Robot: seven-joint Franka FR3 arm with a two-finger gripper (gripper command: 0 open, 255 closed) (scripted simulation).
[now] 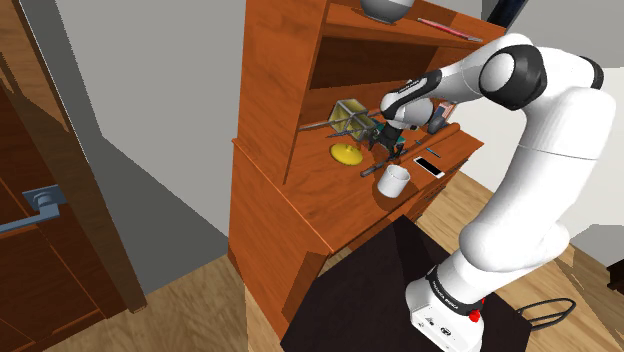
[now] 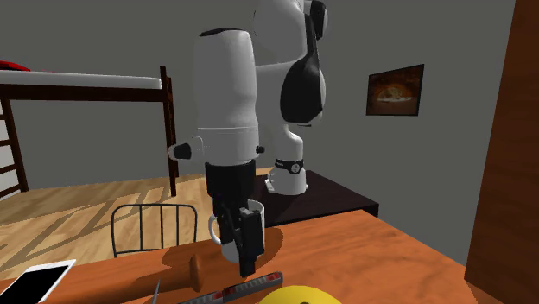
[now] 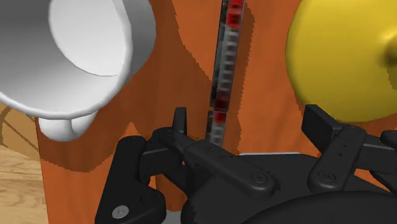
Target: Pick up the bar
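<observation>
Wooden desk top (image 3: 172,76), wrist cam: white mug (image 3: 83,51) sits off one side of the gripper (image 3: 251,127). Grey bar (image 3: 224,70) w/ red patches lies flat on the desk btwn the fingers, nearer the mug-side one. Claw is spread wide, nothing clasped. Yellow disc (image 3: 343,57) on the other side.

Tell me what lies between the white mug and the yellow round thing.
The grey-and-red bar lies between the mug and the yellow round thing, on the brown desktop; the wrist view shows it.
</observation>
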